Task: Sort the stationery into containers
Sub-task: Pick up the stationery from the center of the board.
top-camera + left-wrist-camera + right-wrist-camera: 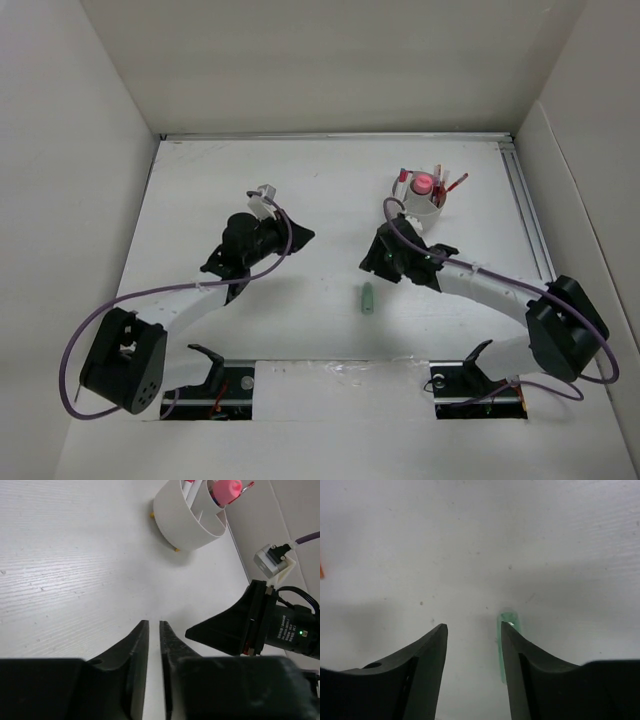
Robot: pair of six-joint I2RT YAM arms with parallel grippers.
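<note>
Robot lab test cell. Plain white panel walls (330, 60) boxed the white tabletop (200, 200) on three sides. Left arm (195, 305) and right arm (490, 288) sat bolted at its near edge, trailing purple cables (64, 362).

In the right wrist view, the green piece (508, 618) is mostly hidden behind one black finger (530, 665) of the right gripper (474, 625). An orange sliver (321, 570) is cut off by the left edge, too little to identify. In the left wrist view, the white tub (182, 522) is cropped by the top edge.
</note>
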